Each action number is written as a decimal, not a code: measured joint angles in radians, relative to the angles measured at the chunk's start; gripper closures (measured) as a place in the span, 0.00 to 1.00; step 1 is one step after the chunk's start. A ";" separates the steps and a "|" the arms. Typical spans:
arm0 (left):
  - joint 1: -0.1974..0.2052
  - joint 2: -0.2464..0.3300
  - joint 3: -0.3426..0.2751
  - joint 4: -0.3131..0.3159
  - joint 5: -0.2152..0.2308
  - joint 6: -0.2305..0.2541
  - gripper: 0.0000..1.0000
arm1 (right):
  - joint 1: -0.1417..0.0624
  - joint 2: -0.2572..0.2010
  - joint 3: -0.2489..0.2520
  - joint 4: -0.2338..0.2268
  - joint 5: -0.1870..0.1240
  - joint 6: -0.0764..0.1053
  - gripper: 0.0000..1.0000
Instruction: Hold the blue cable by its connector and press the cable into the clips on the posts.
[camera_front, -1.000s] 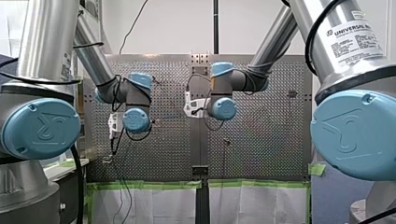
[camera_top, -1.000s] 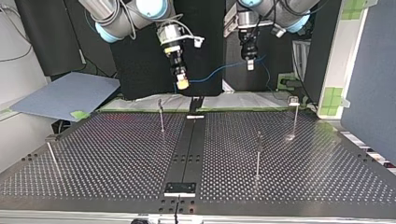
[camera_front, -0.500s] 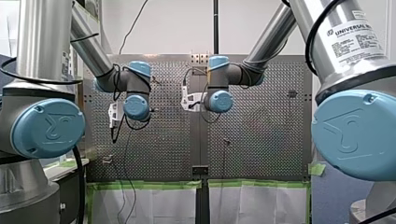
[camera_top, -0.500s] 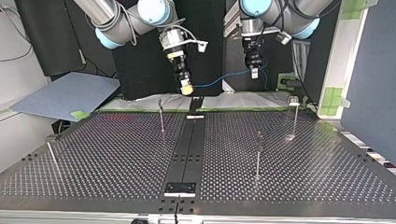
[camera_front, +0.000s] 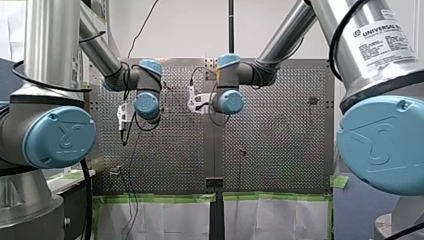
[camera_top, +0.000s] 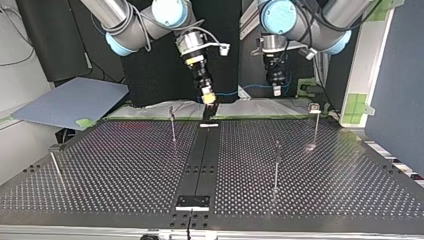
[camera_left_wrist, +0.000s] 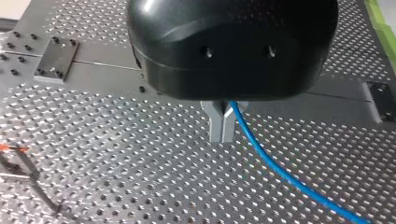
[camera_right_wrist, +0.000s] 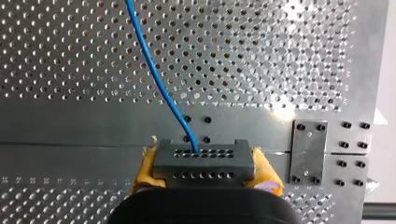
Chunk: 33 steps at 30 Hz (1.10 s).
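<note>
So my right gripper (camera_right_wrist: 205, 169) is clamped on the grey connector (camera_right_wrist: 204, 158), with the blue cable (camera_right_wrist: 154, 70) running out ahead of it. My left gripper (camera_left_wrist: 222, 129) pinches that same cable.

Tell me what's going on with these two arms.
Both arms hold a blue cable in the air above the perforated table. My right gripper clamps the grey connector between yellow pads. My left gripper has its metal fingers shut on the cable farther along. The cable is not in any clip on the posts yet.
</note>
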 joint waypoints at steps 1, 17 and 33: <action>0.005 0.005 0.008 -0.009 0.005 0.000 1.00 | 0.003 0.000 -0.007 0.008 0.000 0.000 1.00; 0.068 0.070 0.072 -0.144 0.035 -0.002 1.00 | 0.027 0.002 -0.090 0.079 -0.001 0.001 1.00; 0.066 0.071 0.124 -0.258 0.049 -0.004 1.00 | 0.036 0.005 -0.123 0.105 0.003 0.002 1.00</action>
